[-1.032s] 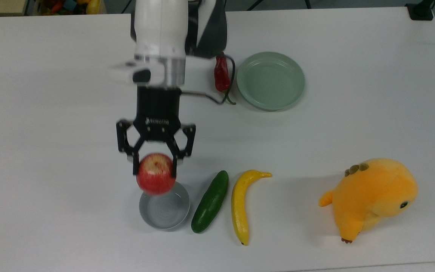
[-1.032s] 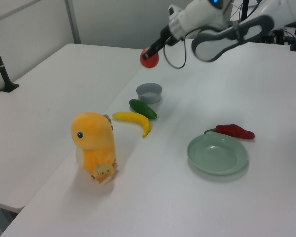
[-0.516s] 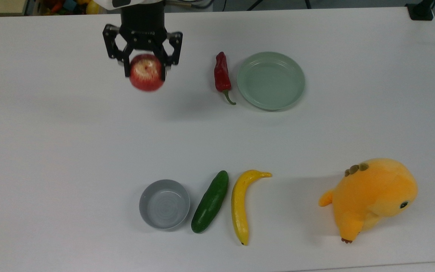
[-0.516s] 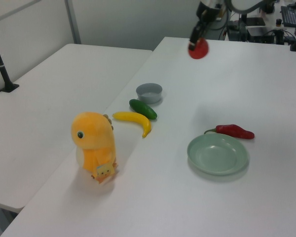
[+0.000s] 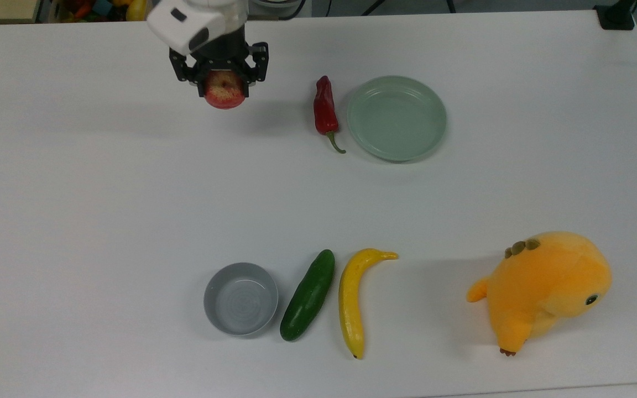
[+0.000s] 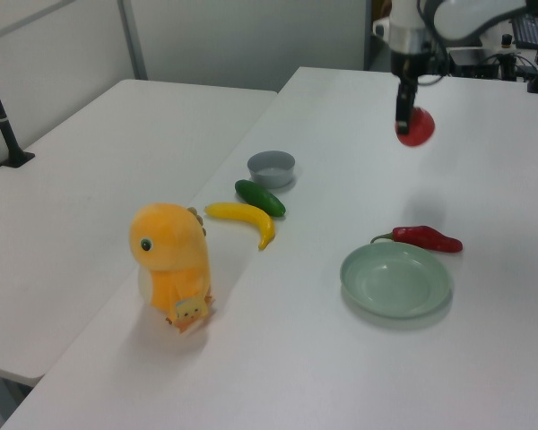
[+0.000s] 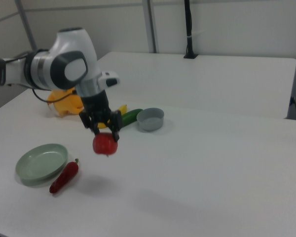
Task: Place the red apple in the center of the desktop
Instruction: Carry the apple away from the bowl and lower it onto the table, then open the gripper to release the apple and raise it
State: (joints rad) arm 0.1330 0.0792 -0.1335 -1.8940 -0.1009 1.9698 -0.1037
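The gripper (image 5: 223,83) clamps its two black fingers on the apple (image 5: 224,91), holding it in the air above the desktop (image 5: 103,193), its shadow falling on the white surface below in the right view. In the top view the apple hangs near the far edge, left of the chili (image 5: 324,110) and plate (image 5: 396,118). The bowl (image 5: 240,298), cucumber (image 5: 308,294) and banana (image 5: 354,298) lie close together, the plush toy (image 5: 542,288) further off, along the near side.
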